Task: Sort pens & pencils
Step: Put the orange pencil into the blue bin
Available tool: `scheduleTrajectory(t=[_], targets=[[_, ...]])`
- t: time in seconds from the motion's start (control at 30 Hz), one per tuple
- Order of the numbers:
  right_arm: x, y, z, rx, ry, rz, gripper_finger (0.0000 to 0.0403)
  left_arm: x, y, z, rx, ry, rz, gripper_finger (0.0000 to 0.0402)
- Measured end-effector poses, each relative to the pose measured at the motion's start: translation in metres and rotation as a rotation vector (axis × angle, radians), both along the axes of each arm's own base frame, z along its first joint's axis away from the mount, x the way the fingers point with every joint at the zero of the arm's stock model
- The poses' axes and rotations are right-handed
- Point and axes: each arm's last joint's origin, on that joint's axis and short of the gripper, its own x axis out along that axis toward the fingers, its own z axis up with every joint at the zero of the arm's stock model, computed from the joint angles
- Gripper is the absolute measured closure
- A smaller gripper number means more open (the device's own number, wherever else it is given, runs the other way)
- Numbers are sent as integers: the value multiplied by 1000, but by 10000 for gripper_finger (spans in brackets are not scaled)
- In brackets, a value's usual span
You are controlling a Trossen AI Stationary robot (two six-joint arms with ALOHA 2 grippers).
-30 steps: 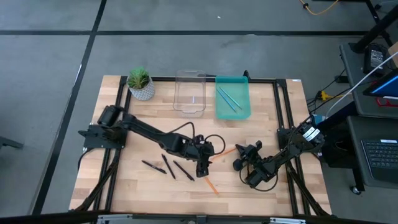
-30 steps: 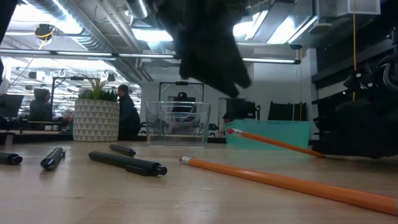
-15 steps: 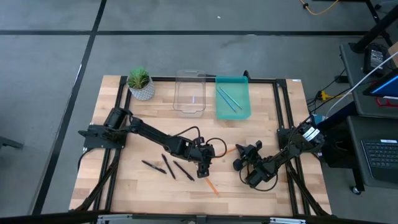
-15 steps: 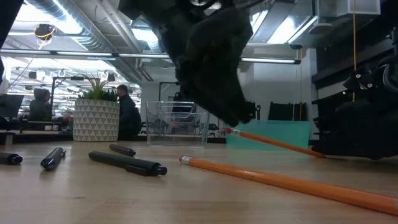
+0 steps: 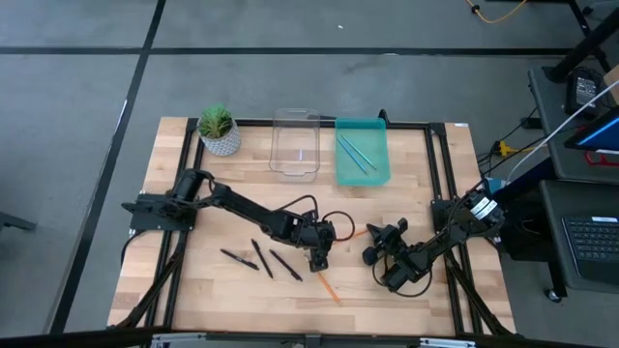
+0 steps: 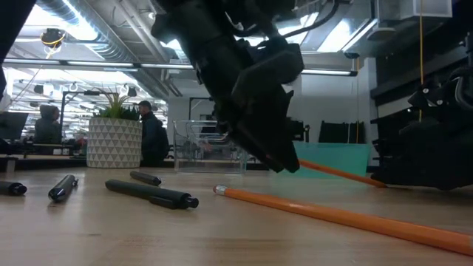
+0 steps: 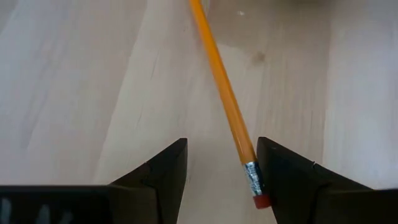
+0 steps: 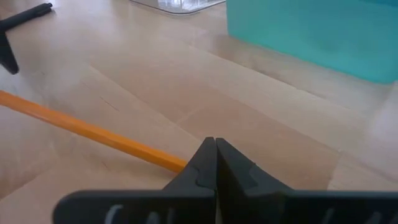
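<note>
left fingers (image 7: pixel 219 177): apart, straddling eraser end of orange pencil (image 7: pixel 222 99), no contact visible.
right fingers (image 8: pixel 214 163): pressed together, holding far end of the same pencil.
pencil: held tilted, eraser end raised off counter.
handling: light, stiff, likely rolls; pinch mid-shaft.

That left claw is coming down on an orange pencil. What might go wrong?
The left gripper is open, but the orange pencil lies close against one finger, not centered, so closing may push it aside. A second orange pencil on the counter in front could get bumped.
</note>
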Motion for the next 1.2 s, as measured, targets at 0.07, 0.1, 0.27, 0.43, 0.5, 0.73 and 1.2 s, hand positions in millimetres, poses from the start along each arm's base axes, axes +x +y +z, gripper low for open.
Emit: scheduleTrajectory(t=[0.07, 0.1, 0.27, 0.43, 0.5, 0.73, 1.2], targets=[[0, 0, 0, 1, 0, 0, 402, 0, 3, 0, -11, 6, -2, 216], [0, 0, 0, 0, 0, 0, 402, 1, 4, 0, -18, 7, -3, 218], [0, 0, 0, 1, 1, 0, 402, 1, 7, 0, -33, 10, -4, 251], [0, 0, 0, 2, 2, 0, 402, 1, 6, -1, -55, 15, -19, 327], [0, 0, 0, 2, 2, 0, 402, 1, 6, -1, -55, 20, -8, 368], [0, 0, 0, 2, 0, 1, 402, 0, 12, -2, -72, 39, 35, 385], [6, 12, 56, -130, 124, 18, 402, -5, 18, 22, -31, 14, 72, 385]])
